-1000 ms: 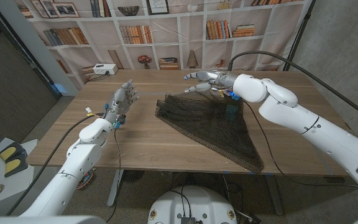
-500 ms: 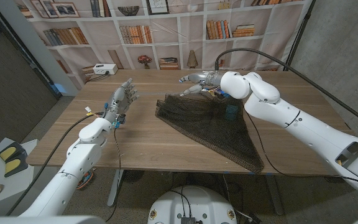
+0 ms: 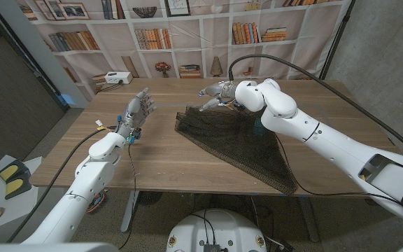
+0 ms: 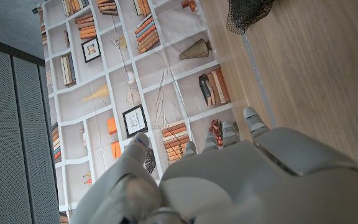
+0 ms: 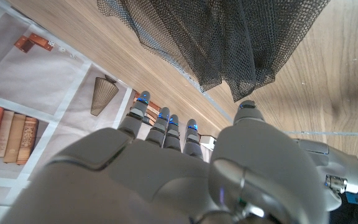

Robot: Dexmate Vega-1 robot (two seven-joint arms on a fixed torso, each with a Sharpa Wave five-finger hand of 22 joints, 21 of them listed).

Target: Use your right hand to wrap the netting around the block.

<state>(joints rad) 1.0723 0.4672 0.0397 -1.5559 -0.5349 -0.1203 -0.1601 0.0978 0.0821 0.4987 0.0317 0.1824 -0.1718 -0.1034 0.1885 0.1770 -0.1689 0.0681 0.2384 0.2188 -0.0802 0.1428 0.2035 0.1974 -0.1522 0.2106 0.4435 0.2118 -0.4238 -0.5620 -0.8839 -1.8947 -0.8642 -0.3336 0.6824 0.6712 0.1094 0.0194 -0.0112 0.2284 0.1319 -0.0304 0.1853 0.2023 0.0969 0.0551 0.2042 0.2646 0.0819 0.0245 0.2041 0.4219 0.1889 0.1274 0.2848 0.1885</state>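
Observation:
Dark netting (image 3: 236, 143) lies spread on the wooden table (image 3: 159, 157), wide at the far side and narrowing to a point near the front edge. A teal block (image 3: 257, 128) shows faintly through it beside my right forearm. My right hand (image 3: 215, 94) hovers at the netting's far edge, fingers stretched out towards the left and holding nothing. From the right wrist, the fingertips (image 5: 166, 118) stand just short of the bunched netting (image 5: 229, 37). My left hand (image 3: 137, 112) stands upright and open, left of the netting. A netting corner (image 4: 244, 12) shows beyond the left hand (image 4: 229, 180).
A white box (image 3: 117, 78) sits at the table's far left corner. A bookshelf backdrop (image 3: 187, 35) stands behind the table. A black cable (image 3: 306, 66) arcs over my right arm. Bare wood lies between my left hand and the netting.
My right hand and upper arm have swung leftward along the netting's far edge. The netting and my left hand have stayed put.

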